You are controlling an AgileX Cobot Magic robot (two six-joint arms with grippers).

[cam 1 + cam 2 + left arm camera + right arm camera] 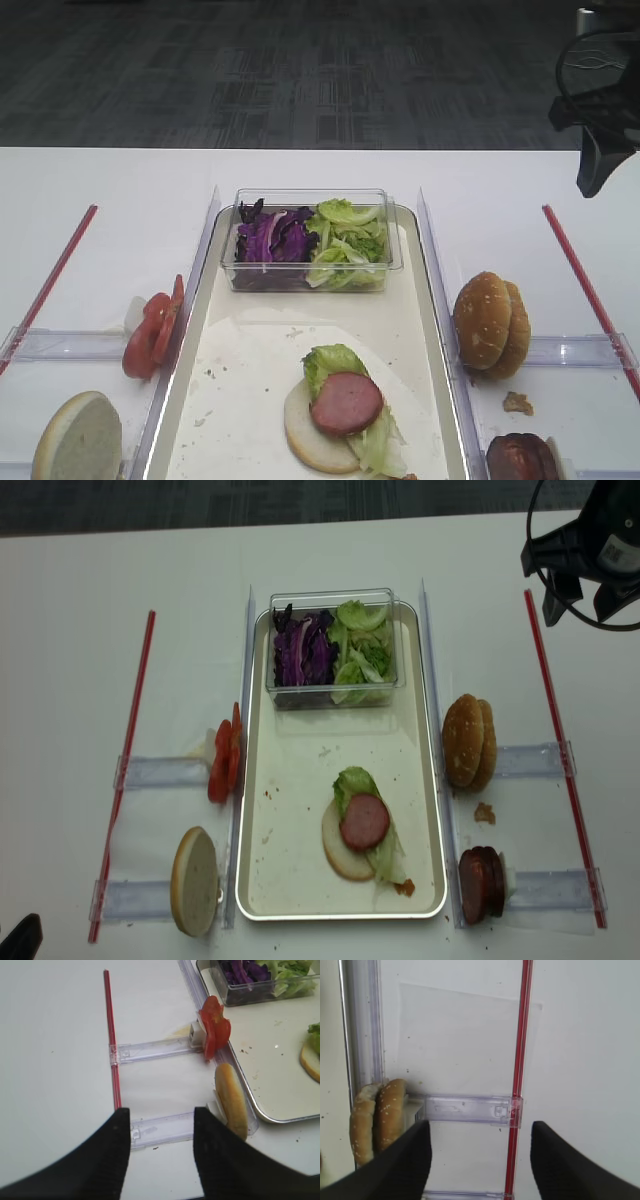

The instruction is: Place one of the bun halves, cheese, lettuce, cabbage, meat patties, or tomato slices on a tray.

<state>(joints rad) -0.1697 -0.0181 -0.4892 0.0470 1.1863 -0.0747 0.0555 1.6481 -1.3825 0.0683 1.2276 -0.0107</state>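
The cream tray (300,810) lies mid-table. On it sits a pale bun half (335,855) topped with lettuce (352,780) and a meat patty (364,822). Cabbage (300,650) and more lettuce (362,645) fill a clear box. Tomato slices (215,1030) and a pale bun half (231,1100) stand left of the tray. To its right stand sesame bun halves (385,1115) and patties (482,884). My right gripper (480,1145) hangs open and empty over the table, right of the sesame buns. My left gripper (161,1135) is open and empty, left of the pale bun.
Red strips (128,750) (558,740) edge both side areas, joined to the tray by clear plastic rails (470,1109) (155,1050). The clear box (310,240) takes up the tray's far end. A crumb (485,812) lies right of the tray.
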